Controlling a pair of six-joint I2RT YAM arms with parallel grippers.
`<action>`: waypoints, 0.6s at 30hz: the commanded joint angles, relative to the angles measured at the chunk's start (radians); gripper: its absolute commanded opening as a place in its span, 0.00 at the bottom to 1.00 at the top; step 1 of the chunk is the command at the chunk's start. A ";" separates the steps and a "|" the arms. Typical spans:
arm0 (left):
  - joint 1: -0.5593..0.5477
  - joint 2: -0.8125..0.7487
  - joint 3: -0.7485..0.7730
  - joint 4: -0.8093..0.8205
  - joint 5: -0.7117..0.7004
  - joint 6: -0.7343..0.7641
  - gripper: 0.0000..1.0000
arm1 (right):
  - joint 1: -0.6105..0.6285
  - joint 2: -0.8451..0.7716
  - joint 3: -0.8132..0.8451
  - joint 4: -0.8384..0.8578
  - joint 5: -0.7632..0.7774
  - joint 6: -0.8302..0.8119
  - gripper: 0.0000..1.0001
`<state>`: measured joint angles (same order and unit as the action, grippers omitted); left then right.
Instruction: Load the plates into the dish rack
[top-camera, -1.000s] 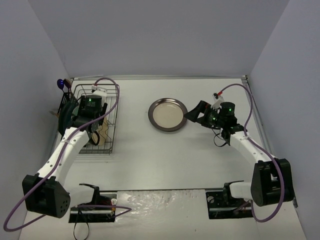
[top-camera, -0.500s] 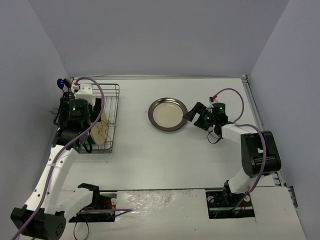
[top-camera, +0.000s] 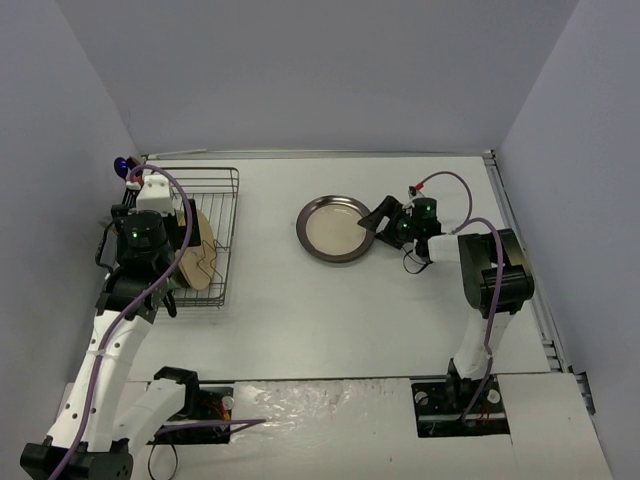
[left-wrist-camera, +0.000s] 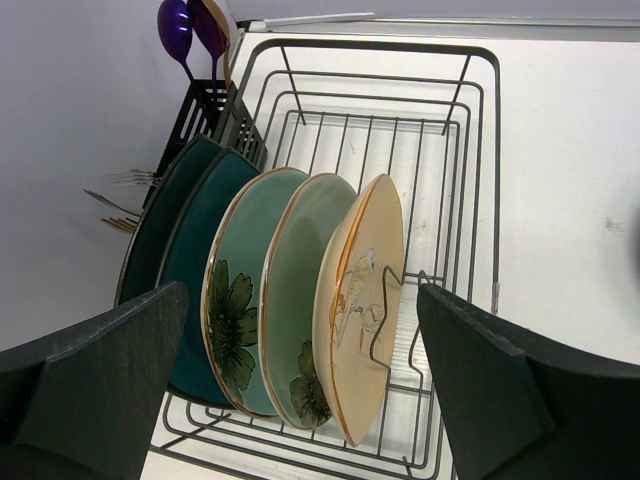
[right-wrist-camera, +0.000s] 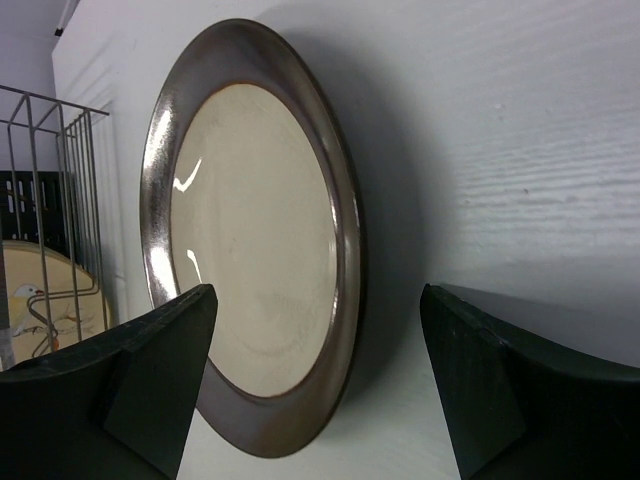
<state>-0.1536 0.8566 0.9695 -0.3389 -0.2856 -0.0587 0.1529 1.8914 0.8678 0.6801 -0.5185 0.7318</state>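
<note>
**Black wire rack carries five plates; a sixth lies flat on the worktop**

Left wrist view: the dish rack (left-wrist-camera: 400, 140) fills the frame, with five plates on edge between its tines in the lower left half. From left to right stand two dark teal plates (left-wrist-camera: 195, 260), two pale green plates (left-wrist-camera: 245, 280) with dark leaf prints, and a cream floral plate (left-wrist-camera: 365, 280). They are close together and all lean the same way. A black caddy (left-wrist-camera: 205, 110) hangs on the rack's upper left side, and purple spoons (left-wrist-camera: 180, 25) stand in it. The left gripper (left-wrist-camera: 302, 310) hangs above the plates with its fingers in the two lower corners. Its jaws are spread wide and released, gripping nothing.

Right wrist view: the brown-rimmed plate (right-wrist-camera: 250, 220), cream inside, lies flat on the white worktop (right-wrist-camera: 500, 150) across the left and middle of the frame. The right gripper (right-wrist-camera: 318, 300) straddles the plate's near rim, one finger at lower left over the plate and the other at lower right over bare worktop. The jaws stand apart and are not clamped on the rim. A corner of the rack shows at the far left edge.

Top view: the rack sits at the left of the frame, and the brown-rimmed plate is near the centre, well apart from it. The right gripper is at that plate's right edge, and the left gripper is over the rack's left part.
</note>
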 joint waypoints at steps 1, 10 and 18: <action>0.010 0.002 0.021 0.073 0.025 -0.029 0.97 | 0.025 0.060 0.035 0.062 -0.021 0.020 0.77; 0.011 0.004 0.018 0.074 0.033 -0.026 0.97 | 0.040 0.156 0.049 0.091 -0.057 0.025 0.60; 0.011 -0.009 0.013 0.076 0.137 -0.081 0.97 | 0.038 0.160 0.034 0.118 -0.086 0.029 0.17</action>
<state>-0.1490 0.8600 0.9681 -0.3383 -0.2171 -0.0813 0.1825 2.0411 0.9171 0.8324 -0.5812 0.7702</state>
